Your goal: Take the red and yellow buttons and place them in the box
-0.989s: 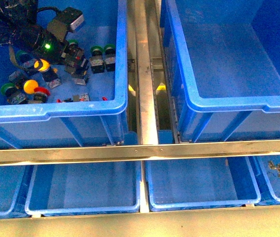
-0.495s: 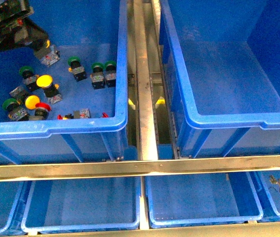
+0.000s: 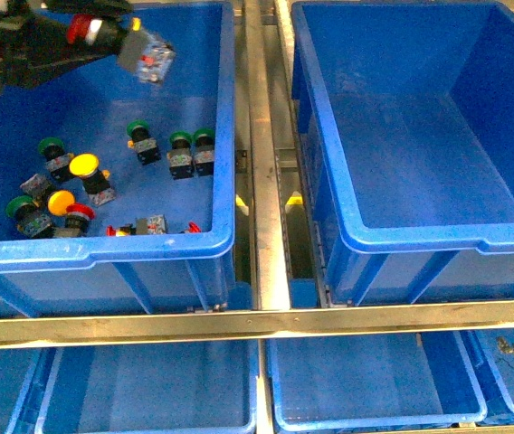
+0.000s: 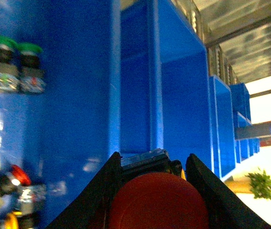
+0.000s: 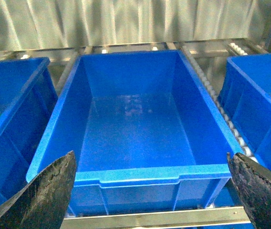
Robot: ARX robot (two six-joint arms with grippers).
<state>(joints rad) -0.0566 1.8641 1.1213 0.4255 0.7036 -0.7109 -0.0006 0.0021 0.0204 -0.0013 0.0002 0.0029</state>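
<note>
Lying in the left crate (image 3: 94,231), yellow buttons (image 3: 84,166) and a loose red button (image 3: 80,213) rest among green-capped switches (image 3: 138,131). Beside it stands the box (image 3: 420,237), which the right hand (image 5: 151,160) faces, fingers spread wide, holding nothing. Farthest back, the left hand (image 3: 103,36) is closed around another red button (image 3: 147,56), raised above the crate.

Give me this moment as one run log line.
left gripper: shut on red button, above left crate | right gripper: open, facing box | box: empty
</note>
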